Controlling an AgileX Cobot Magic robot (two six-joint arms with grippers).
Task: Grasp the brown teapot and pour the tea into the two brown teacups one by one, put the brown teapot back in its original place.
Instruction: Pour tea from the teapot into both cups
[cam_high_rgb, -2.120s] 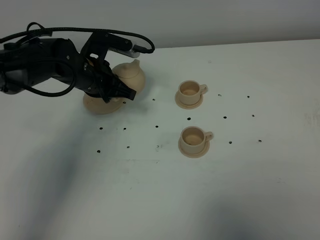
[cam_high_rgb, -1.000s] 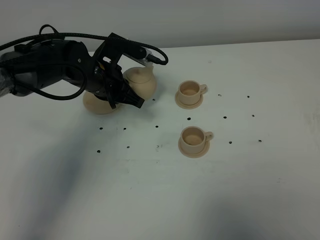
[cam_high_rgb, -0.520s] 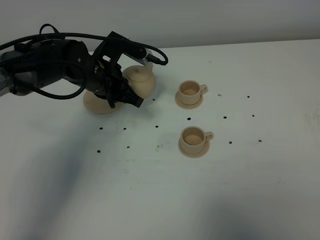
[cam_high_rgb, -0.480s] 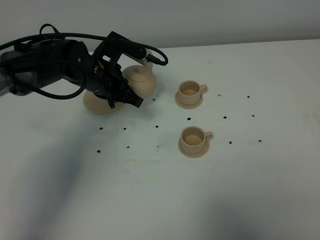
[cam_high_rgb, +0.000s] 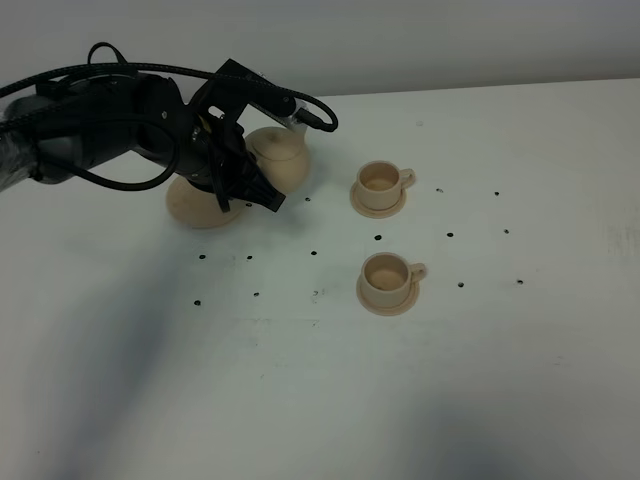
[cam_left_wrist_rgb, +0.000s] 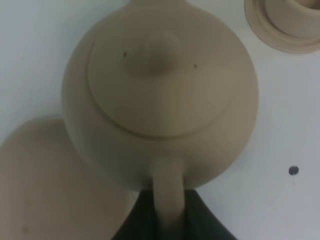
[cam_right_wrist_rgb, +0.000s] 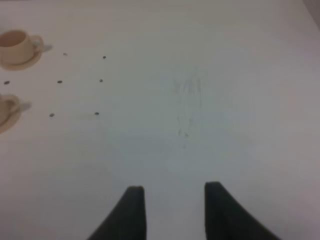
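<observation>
Noted brown teapot in upper left of exterior view, upright, just right of wide saucer; contact between them not resolvable. Logged left gripper pinching the teapot's loop handle. Recorded upper teacup and lower teacup on small saucers near centre, apart from teapot. Saw right gripper spread above table.

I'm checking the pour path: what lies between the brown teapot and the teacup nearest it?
Only bare white table, as the exterior high view shows; nothing stands between the brown teapot and that teacup.
</observation>
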